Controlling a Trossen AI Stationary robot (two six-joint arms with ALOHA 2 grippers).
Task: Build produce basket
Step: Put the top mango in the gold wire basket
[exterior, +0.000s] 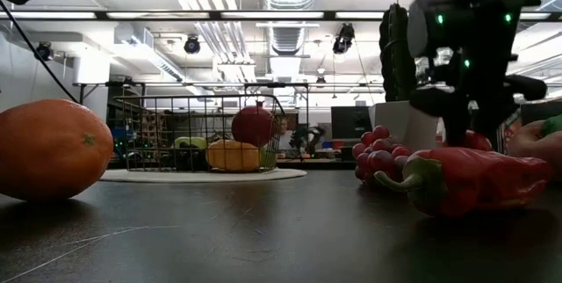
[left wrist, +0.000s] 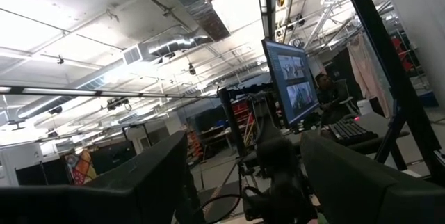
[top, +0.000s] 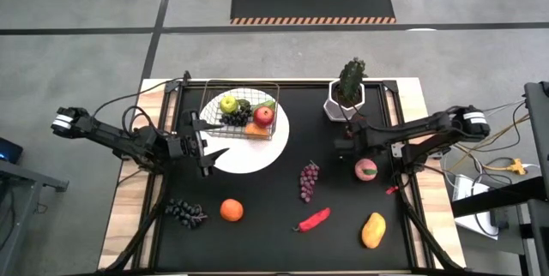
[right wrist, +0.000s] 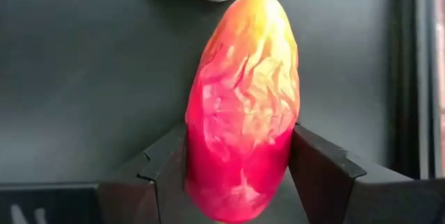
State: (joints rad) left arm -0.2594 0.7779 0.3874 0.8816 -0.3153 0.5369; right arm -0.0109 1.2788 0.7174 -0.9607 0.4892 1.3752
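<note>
The right end effector (right wrist: pixel 240 175) is clamped on the red-and-yellow mango (right wrist: pixel 243 106), ready to carry it to the basket (top: pixel 240 113) on the plate (top: pixel 257 152). The left end effector (top: pixel 206 143), fingers apart, waits beside the basket.

Between the basket (top: pixel 240 111) on its white plate (top: pixel 257 152) and the potted plant (top: pixel 346 92) lies a bare strip of black worktop (top: pixel 300 113), wide enough for a tool to pass. The left tool (top: pixel 204 149) blocks the plate's left edge. The right tool (top: pixel 364 158), closed on the red-and-yellow mango (top: pixel 365 170), stands just below the pot. Nearer the front, a purple grape bunch (top: pixel 308 180), chili (top: pixel 313 219), orange (top: pixel 231 210), dark grape bunch (top: pixel 184 213) and yellow mango (top: pixel 372 230) lie scattered, with open gaps between them.
</note>
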